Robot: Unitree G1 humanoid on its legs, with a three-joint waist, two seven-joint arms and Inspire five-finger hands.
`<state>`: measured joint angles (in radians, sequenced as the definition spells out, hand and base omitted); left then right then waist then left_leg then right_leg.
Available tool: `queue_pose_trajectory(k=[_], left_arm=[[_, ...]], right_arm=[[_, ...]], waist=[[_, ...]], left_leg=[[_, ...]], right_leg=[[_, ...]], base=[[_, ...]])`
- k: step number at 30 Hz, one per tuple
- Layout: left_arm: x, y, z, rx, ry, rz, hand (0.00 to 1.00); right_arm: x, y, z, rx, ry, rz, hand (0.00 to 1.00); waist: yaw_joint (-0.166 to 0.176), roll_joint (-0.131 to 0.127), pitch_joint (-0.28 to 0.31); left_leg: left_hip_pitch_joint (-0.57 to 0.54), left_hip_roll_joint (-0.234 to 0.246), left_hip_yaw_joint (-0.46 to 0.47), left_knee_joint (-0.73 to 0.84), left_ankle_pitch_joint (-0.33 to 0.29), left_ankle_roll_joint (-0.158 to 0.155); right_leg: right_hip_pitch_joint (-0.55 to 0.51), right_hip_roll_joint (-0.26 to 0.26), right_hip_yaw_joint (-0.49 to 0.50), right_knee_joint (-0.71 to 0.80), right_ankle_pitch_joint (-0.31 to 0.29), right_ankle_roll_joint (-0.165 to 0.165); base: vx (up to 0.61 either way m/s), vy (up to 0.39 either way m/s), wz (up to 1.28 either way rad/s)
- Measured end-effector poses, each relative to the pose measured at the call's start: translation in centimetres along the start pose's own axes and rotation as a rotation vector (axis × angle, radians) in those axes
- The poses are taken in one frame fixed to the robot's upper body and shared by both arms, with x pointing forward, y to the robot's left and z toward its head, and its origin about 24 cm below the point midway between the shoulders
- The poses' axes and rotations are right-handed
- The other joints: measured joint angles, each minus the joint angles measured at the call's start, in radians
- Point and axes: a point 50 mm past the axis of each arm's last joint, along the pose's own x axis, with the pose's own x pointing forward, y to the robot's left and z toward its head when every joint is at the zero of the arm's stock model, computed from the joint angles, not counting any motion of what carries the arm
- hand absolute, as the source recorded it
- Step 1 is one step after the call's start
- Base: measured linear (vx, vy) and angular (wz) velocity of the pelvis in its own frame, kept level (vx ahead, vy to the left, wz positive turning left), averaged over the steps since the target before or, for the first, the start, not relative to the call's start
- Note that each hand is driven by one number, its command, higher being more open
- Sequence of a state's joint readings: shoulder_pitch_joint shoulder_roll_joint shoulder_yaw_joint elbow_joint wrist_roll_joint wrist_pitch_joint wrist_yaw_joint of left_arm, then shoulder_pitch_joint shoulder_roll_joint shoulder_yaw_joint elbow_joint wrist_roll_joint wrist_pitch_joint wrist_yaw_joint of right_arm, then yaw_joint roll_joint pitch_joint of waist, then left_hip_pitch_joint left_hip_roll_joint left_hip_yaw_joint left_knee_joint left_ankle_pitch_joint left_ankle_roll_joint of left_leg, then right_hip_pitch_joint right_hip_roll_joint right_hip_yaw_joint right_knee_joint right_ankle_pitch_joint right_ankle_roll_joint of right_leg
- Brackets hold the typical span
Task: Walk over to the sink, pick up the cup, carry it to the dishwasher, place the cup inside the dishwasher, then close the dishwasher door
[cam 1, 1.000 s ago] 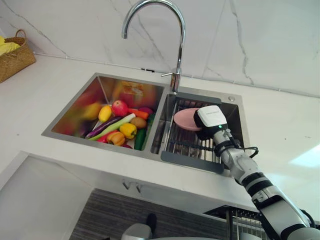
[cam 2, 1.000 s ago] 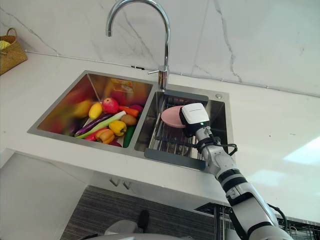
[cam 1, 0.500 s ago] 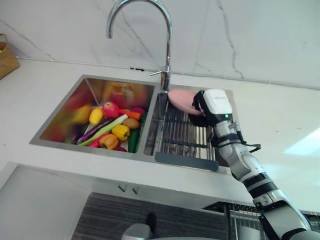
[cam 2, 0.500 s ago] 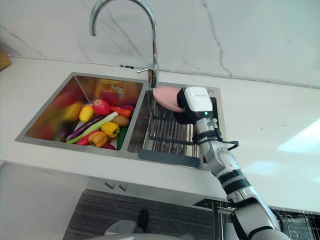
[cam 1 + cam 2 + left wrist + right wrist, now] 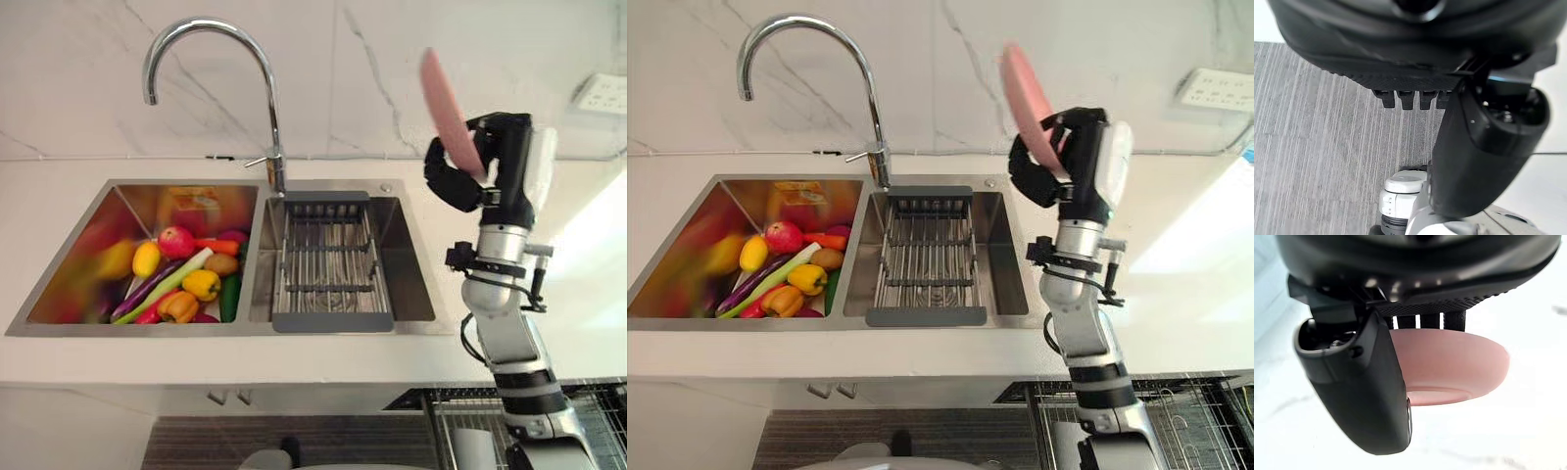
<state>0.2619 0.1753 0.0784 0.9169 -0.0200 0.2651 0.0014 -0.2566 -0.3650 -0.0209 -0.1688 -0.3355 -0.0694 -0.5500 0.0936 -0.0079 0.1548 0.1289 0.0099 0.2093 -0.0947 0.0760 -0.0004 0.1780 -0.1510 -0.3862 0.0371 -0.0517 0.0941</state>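
Holds the pink dish (image 5: 1022,88) edge-up, pinched between thumb and curled fingers of the right hand (image 5: 1058,168), well above the sink (image 5: 1011,257) to clear its rim for carrying.

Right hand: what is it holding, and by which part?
A pink dish, gripped by its rim between the right hand's thumb and fingers, held on edge.
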Motion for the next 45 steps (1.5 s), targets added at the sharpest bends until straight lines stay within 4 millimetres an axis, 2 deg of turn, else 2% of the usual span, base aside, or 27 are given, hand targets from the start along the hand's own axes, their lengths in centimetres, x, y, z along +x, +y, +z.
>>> queue_pose_trajectory(k=[2,5,8,11,15,17,19,23,24,25,26,27,28,30,33,34,38,42,45], left_arm=[[0.0,-0.1,-0.3,0.003,0.015,-0.002,1.00],[0.0,-0.1,-1.1,-0.013,0.041,0.000,1.00],[0.0,-0.1,-1.8,-0.021,0.061,0.006,1.00],[-0.1,0.0,-2.3,-0.023,0.077,0.013,1.00],[-0.1,0.0,-3.1,-0.019,0.112,0.015,1.00],[-0.1,-0.1,-3.2,-0.016,0.114,0.021,1.00],[-0.1,-0.1,-3.2,-0.031,0.117,0.020,1.00],[-0.1,-0.1,-2.9,-0.048,0.103,0.021,1.00],[-0.1,0.0,-2.6,-0.056,0.088,0.023,1.00],[-0.1,0.1,-2.3,-0.083,0.077,0.027,1.00],[-0.1,0.3,-2.2,-0.092,0.078,0.034,1.00],[-0.1,0.5,-2.0,-0.103,0.082,0.045,1.00],[-0.1,0.9,-1.7,-0.127,0.082,0.052,1.00],[-0.1,1.2,-1.5,-0.149,0.077,0.060,1.00],[0.0,1.5,-0.5,-0.185,0.038,0.067,1.00],[0.0,1.4,0.0,-0.188,0.023,0.066,1.00],[0.1,1.1,0.7,-0.216,-0.005,0.057,1.00],[0.1,0.8,1.1,-0.227,-0.020,0.047,1.00],[0.1,0.3,1.2,-0.231,-0.025,0.035,1.00]], right_arm=[[-0.2,-1.7,-0.1,-0.013,0.007,-0.071,0.00],[-0.8,-4.8,-0.9,-0.045,0.050,-0.200,0.00],[-2.0,-8.0,-2.8,-0.120,0.161,-0.312,0.00],[-4.7,-10.9,-4.8,-0.232,0.297,-0.378,0.00],[-7.9,-12.8,-6.4,-0.316,0.428,-0.410,0.00],[-9.8,-14.0,-7.4,-0.374,0.514,-0.435,0.00],[-11.1,-14.3,-8.2,-0.406,0.572,-0.444,0.00],[-12.7,-13.7,-9.1,-0.436,0.620,-0.441,0.00],[-13.0,-13.3,-9.3,-0.438,0.622,-0.434,0.00],[-13.5,-12.6,-9.5,-0.445,0.625,-0.416,0.00],[-13.8,-12.4,-9.5,-0.444,0.629,-0.407,0.00],[-14.5,-11.9,-9.5,-0.440,0.643,-0.397,0.00],[-15.1,-11.5,-9.7,-0.445,0.657,-0.376,0.00],[-16.0,-10.8,-10.3,-0.438,0.677,-0.344,0.00],[-16.9,-7.9,-11.3,-0.410,0.724,-0.272,0.00],[-17.1,-6.6,-11.3,-0.388,0.729,-0.227,0.00],[-17.1,-3.8,-11.4,-0.360,0.721,-0.123,0.00],[-17.5,-3.6,-11.8,-0.366,0.748,-0.096,0.00],[-17.9,-3.4,-12.2,-0.371,0.768,-0.045,0.00]], waist=[[-0.006,0.000,-0.009],[-0.043,0.000,-0.026],[-0.069,-0.001,-0.047],[-0.096,-0.002,-0.054],[-0.140,-0.001,-0.067],[-0.148,-0.001,-0.068],[-0.152,-0.002,-0.068],[-0.148,-0.006,-0.065],[-0.137,-0.010,-0.060],[-0.130,-0.016,-0.053],[-0.132,-0.021,-0.047],[-0.138,-0.028,-0.032],[-0.140,-0.036,-0.025],[-0.138,-0.042,-0.019],[-0.129,-0.049,0.017],[-0.118,-0.046,0.029],[-0.098,-0.034,0.060],[-0.091,-0.029,0.081],[-0.090,-0.014,0.092]], left_leg=[[0.002,0.010,0.033,0.000,-0.008,-0.008],[0.006,0.019,0.075,0.000,-0.010,-0.009],[0.015,0.030,0.124,0.000,-0.014,-0.014],[0.019,0.045,0.182,0.000,-0.021,-0.023],[0.020,0.055,0.228,0.001,-0.028,-0.032],[0.020,0.060,0.257,0.004,-0.031,-0.035],[0.018,0.061,0.277,0.006,-0.032,-0.036],[-0.013,0.062,0.332,0.007,-0.036,-0.032],[-0.027,0.061,0.361,0.007,-0.037,-0.031],[-0.035,0.063,0.386,0.016,-0.048,-0.033],[-0.038,0.064,0.391,0.027,-0.057,-0.033],[-0.045,0.068,0.392,0.056,-0.071,-0.020],[-0.062,0.074,0.392,0.094,-0.086,-0.027],[-0.100,0.087,0.386,0.148,-0.112,-0.032],[-0.140,0.109,0.373,0.218,-0.142,-0.034],[-0.142,0.114,0.371,0.223,-0.145,-0.036],[-0.157,0.116,0.350,0.222,-0.144,-0.035],[-0.150,0.106,0.318,0.214,-0.144,-0.034],[-0.142,0.098,0.304,0.203,-0.143,-0.033]], right_leg=[[-0.013,0.009,0.032,-0.004,0.007,-0.008],[-0.032,0.019,0.074,-0.008,0.015,-0.013],[-0.045,0.033,0.123,-0.023,0.030,-0.019],[-0.074,0.049,0.179,-0.035,0.043,-0.026],[-0.094,0.064,0.224,-0.053,0.052,-0.029],[-0.111,0.071,0.252,-0.053,0.055,-0.026],[-0.125,0.075,0.271,-0.053,0.067,-0.030],[-0.179,0.079,0.316,-0.070,0.092,-0.015],[-0.207,0.069,0.295,-0.071,0.093,-0.017],[-0.234,0.040,0.216,-0.046,0.092,-0.019],[-0.246,0.026,0.182,-0.022,0.092,-0.020],[-0.265,0.003,0.132,0.036,0.072,-0.028],[-0.291,-0.017,0.092,0.093,0.049,-0.045],[-0.314,-0.045,0.030,0.127,0.033,-0.057],[-0.318,-0.040,0.015,0.118,0.038,-0.050],[-0.314,-0.036,0.013,0.112,0.042,-0.043],[-0.298,-0.031,-0.012,0.075,0.066,-0.016],[-0.256,-0.033,-0.037,0.043,0.077,-0.004],[-0.238,-0.036,-0.053,0.030,0.080,0.000]], base=[[-0.03,-0.006,-0.50],[-0.01,0.004,-0.44],[0.02,0.003,-0.50],[0.00,-0.014,-0.55],[0.01,-0.021,-0.42],[0.02,-0.013,-0.36],[0.01,-0.003,-0.37],[-0.04,0.005,-0.43],[-0.06,0.016,-0.68],[-0.05,0.021,-0.63],[-0.03,0.010,-0.35],[0.00,-0.023,-0.06],[0.00,-0.034,-0.02],[0.02,0.001,0.04],[0.03,-0.008,0.09],[0.00,0.000,0.00],[0.04,-0.010,0.15],[0.07,0.017,0.18],[0.01,0.028,0.13]])
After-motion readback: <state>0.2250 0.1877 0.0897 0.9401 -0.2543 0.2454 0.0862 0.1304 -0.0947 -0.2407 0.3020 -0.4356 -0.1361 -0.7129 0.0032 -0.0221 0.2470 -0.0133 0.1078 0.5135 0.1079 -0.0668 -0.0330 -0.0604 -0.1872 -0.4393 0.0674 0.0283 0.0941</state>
